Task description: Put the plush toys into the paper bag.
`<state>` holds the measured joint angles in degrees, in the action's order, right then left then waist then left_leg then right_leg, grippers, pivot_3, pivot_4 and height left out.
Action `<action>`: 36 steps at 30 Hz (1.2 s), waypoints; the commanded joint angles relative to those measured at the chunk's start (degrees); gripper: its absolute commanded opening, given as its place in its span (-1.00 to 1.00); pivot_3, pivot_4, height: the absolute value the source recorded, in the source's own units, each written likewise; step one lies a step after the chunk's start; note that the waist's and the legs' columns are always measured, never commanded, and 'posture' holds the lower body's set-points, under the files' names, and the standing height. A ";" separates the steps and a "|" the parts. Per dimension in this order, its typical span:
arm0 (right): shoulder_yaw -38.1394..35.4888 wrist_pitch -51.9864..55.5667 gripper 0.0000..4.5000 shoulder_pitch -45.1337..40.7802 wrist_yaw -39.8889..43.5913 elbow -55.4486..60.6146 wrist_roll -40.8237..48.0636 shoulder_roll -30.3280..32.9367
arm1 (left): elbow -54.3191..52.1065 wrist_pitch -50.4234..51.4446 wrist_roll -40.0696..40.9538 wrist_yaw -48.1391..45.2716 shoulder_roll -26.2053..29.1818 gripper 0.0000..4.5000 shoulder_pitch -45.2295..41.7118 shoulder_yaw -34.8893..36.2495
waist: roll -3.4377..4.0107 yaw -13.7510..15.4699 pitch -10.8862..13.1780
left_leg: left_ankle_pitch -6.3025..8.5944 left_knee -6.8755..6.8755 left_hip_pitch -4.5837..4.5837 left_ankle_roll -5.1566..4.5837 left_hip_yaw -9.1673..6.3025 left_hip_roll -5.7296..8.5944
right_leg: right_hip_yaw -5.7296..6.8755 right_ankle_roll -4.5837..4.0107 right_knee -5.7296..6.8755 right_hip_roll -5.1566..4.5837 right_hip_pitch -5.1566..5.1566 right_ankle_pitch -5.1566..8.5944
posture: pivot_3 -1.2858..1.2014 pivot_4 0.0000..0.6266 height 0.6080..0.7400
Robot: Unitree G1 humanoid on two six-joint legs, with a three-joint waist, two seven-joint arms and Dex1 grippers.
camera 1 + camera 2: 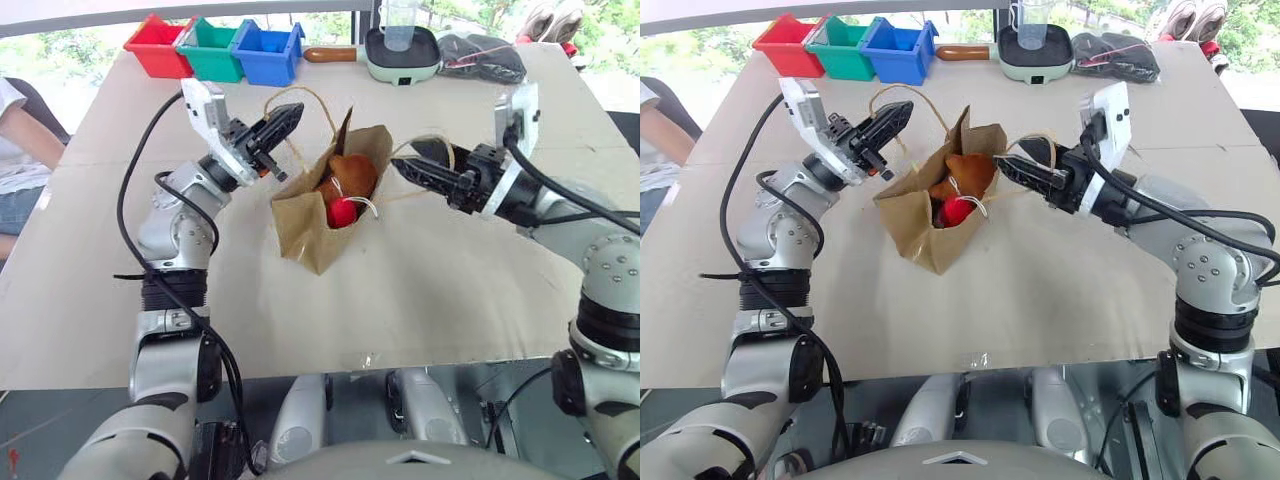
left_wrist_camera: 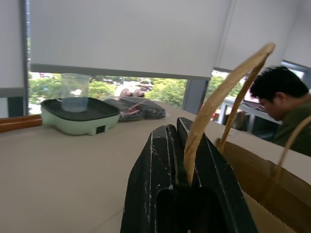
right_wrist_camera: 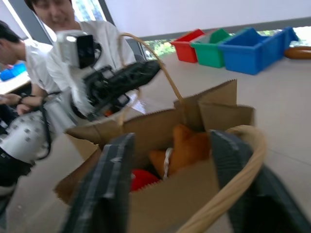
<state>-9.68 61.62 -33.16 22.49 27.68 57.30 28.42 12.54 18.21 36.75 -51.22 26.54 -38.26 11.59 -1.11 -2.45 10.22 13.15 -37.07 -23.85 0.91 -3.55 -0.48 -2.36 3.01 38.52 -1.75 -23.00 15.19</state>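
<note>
The brown paper bag point(image 1: 308, 228) stands open in the middle of the table. Inside it lie the plush toys: a brown one point(image 1: 352, 175) and, below it, the red tip point(image 1: 343, 212) of another. My left gripper point(image 1: 290, 115) is raised at the bag's left side and is shut on one tan loop handle point(image 2: 228, 82). My right gripper point(image 1: 403, 168) hovers at the bag's right rim, open. In the right wrist view its fingers point(image 3: 114, 155) stand wide apart over the bag's mouth, and the other handle point(image 3: 243, 170) curls around one finger.
Red point(image 1: 158, 45), green point(image 1: 212, 48) and blue point(image 1: 268, 52) bins line the back left edge. A green pan holding a clear cup point(image 1: 400, 50) and a dark bundle point(image 1: 482, 56) sit at the back. A person point(image 1: 15, 140) sits beside the table's left edge.
</note>
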 commanded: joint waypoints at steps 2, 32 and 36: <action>-6.64 1.46 0.25 4.30 3.16 6.32 8.48 6.55 | -6.21 7.22 6.55 -2.73 5.65 -0.02 4.78 5.96 | 0.00 0.03 0.00 | 0.00 0.00 -0.02 0.00 0.00 -0.02 | 0.00 0.00 -0.03 -0.01 0.00 0.00 | 0.03 -0.52 1.00; 31.02 -30.04 -0.98 0.39 14.19 -18.91 -31.49 -12.97 | -35.35 5.25 -3.01 8.91 2.90 1.00 30.81 -1.00 | -0.04 0.84 -0.01 | 0.00 -0.08 0.08 0.00 0.02 -0.05 | -0.01 -0.01 -0.06 -0.04 0.10 -0.01 | 0.03 -0.52 1.00; 30.60 -31.86 -0.98 0.05 15.44 -21.79 -33.30 -15.08 | -35.88 3.48 -5.88 13.26 -0.36 1.00 30.69 -2.78 | -0.04 0.80 -0.02 | 0.00 -0.06 0.10 0.00 0.00 -0.04 | 0.01 -0.01 -0.02 -0.04 0.09 -0.01 | 0.03 -0.52 1.00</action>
<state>21.90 31.43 -32.22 37.14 5.30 24.46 13.89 -20.84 23.24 31.52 -39.25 26.43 -6.95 8.84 -1.15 -1.65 10.20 13.15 -37.13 -23.76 0.91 -3.54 -0.52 -2.35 3.00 38.49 -1.79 -22.92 15.18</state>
